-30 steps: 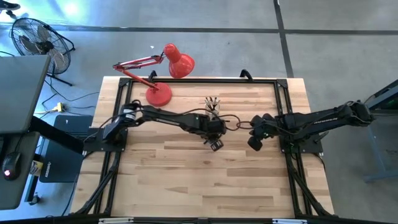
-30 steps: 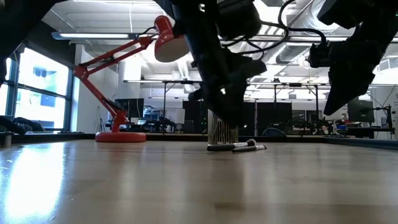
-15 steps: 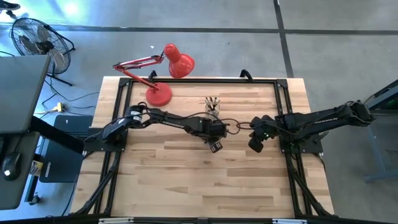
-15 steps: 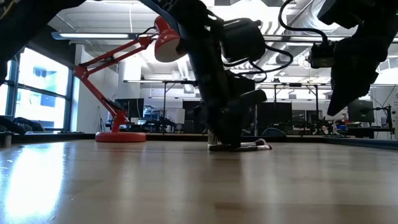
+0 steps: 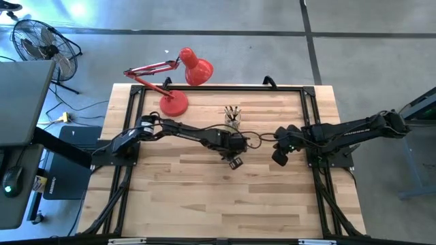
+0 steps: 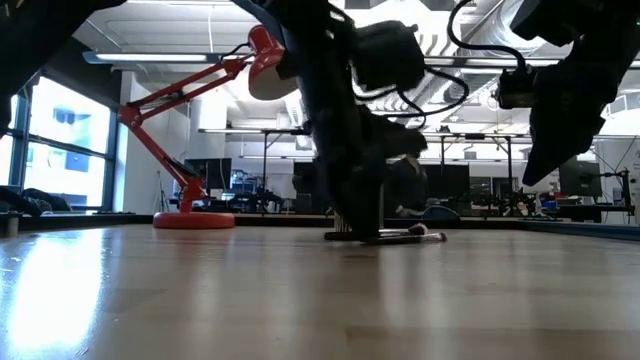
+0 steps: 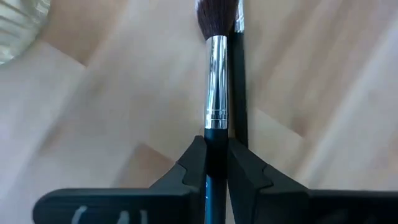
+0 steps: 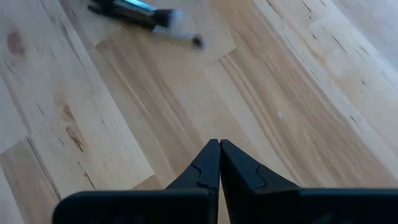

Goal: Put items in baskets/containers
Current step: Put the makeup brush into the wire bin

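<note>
Pinching a black-handled brush (image 7: 216, 93) flat on the table (image 5: 204, 197) near its middle, the left gripper (image 7: 216, 163) grips its handle; the glass cup (image 5: 233, 117) stands toward the far edge.

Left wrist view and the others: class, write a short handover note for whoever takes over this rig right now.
Left gripper: fingers shut on a black-handled brush, low at the table's middle. A second dark brush lies right beside it on the wood.
Right gripper: fingers shut, empty, hanging above the table to the right.
Glass cup: upright toward the table's back, several brushes already standing in it.
Done: most brushes are in the cup.
Left: lift the gripped brush into the cup, then pick up its neighbour.
</note>
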`<control>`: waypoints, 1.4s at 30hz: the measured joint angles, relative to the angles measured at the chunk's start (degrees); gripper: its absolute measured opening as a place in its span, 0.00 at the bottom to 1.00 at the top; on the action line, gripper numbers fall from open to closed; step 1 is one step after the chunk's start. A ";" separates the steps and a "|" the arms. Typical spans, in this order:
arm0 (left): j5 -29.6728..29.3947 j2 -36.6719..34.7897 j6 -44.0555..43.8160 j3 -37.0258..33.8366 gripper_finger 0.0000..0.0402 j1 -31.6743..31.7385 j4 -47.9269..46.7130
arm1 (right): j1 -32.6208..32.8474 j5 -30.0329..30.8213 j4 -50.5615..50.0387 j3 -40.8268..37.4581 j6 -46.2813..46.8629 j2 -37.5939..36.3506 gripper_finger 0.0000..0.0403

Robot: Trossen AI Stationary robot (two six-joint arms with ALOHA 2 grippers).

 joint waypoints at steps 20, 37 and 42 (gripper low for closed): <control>-14.83 -21.00 -7.76 -20.40 0.08 -5.82 6.78 | 0.00 0.32 0.79 0.00 1.75 -0.02 0.02; -29.62 -27.80 -0.48 -64.38 0.08 -9.00 113.61 | 0.00 2.94 5.49 -0.02 1.07 0.85 0.00; -25.12 -21.40 9.36 -64.36 0.08 -4.82 127.25 | 0.09 3.31 7.75 -0.02 0.02 2.04 0.01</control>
